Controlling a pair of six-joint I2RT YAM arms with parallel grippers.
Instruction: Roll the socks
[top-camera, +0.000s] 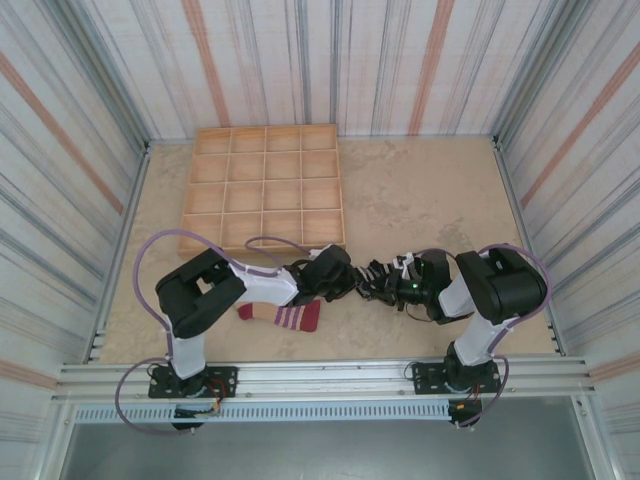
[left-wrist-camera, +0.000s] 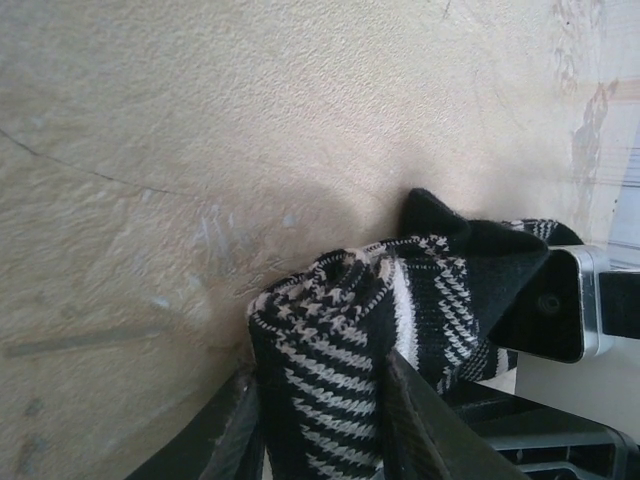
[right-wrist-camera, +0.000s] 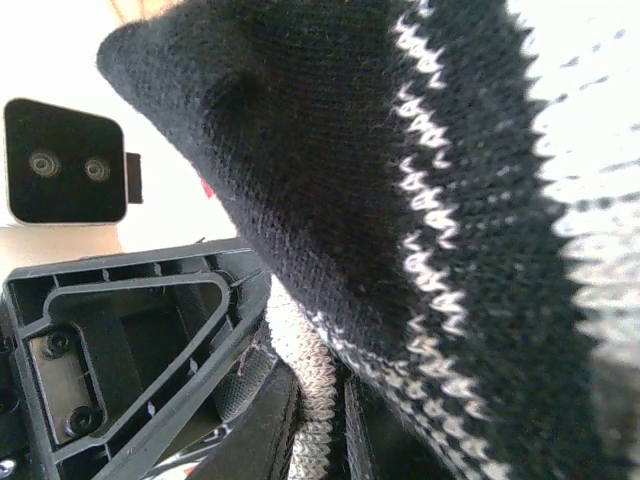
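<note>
Black sock (left-wrist-camera: 440, 290) (grey-white stripes, houndstooth band) bunched in left hand (left-wrist-camera: 322, 415).

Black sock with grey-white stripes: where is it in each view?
Top external: black knit sock with grey-white stripes just below centre, between the arms.
Left wrist: lower centre-right, in the left gripper.
Right wrist: centre to right, in the right gripper.
Shared landmark: the two grippers, one at each end.
</note>
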